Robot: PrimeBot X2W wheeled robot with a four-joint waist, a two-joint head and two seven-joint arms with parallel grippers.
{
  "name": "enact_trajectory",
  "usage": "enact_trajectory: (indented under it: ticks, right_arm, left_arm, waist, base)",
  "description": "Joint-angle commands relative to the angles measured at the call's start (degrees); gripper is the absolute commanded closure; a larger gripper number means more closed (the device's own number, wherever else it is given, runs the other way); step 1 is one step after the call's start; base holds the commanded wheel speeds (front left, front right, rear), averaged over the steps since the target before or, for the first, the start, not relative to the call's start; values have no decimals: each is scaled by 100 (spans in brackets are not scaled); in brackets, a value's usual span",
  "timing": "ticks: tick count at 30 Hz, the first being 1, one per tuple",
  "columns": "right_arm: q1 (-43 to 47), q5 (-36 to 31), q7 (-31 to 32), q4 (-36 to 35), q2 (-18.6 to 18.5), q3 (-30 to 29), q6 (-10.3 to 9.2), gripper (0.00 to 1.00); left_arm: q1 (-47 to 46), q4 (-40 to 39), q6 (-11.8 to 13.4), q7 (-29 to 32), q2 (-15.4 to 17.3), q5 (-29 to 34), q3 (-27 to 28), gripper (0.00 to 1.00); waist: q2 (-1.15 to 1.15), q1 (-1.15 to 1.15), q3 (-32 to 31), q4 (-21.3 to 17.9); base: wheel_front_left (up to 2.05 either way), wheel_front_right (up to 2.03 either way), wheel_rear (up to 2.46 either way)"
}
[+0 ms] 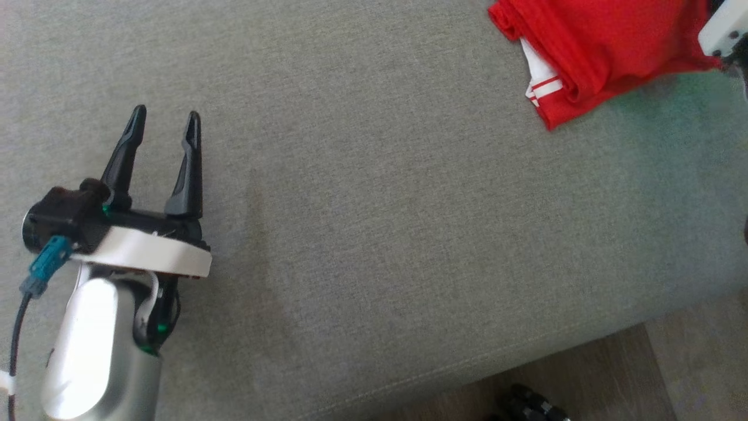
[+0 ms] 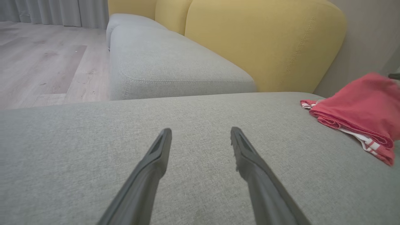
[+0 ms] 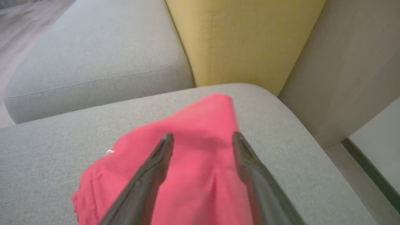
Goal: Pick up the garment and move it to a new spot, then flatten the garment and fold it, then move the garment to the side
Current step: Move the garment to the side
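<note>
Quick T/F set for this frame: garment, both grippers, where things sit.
1. The garment is red with white trim. True.
2. The left gripper holds the garment. False: it is open and empty over the grey cushion, apart from the garment.
3. The right gripper is open above the garment. True.
4. The garment lies on the floor. False: it lies on the grey cushion.

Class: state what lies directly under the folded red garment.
The grey seat cushion lies under the red garment. Anything hidden between them cannot be seen.
</note>
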Motion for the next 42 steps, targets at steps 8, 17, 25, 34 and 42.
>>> enact_trajectory:
  ticks: [8, 17, 25, 34, 42]
  right_arm:
    - [-73, -533, -772, -395, 0, -64, -4, 0]
    - [891, -718, -1430, -1513, 299, 10, -4, 0]
    - [2241, -798, -1798, -2515, 366, -111, -4, 0]
    - [3642, -814, -2093, -3006, 465, -461, -4, 0]
    - [4663, -972, -2223, -3342, 758, -792, -4, 0]
  left_arm:
    - [-93, -58, 84, -88, 66, -116, 219, 0]
    - [258, 71, 209, -166, -9, -206, 442, 0]
    - [773, 43, 358, -178, -45, -266, 729, 0]
    - [1178, 72, 424, -180, -130, -237, 849, 0]
    - [1289, 229, 423, -180, -175, -21, 816, 0]
  waist:
    - [0, 0, -331, 133]
    - [0, 0, -1141, 353]
    - [0, 0, -1904, 646]
    - [0, 0, -2375, 1081]
    - [0, 0, -2598, 1452]
  base:
    - [0, 0, 0]
    - [0, 0, 0]
    - [0, 0, 0]
    - [0, 0, 0]
    - [0, 0, 0]
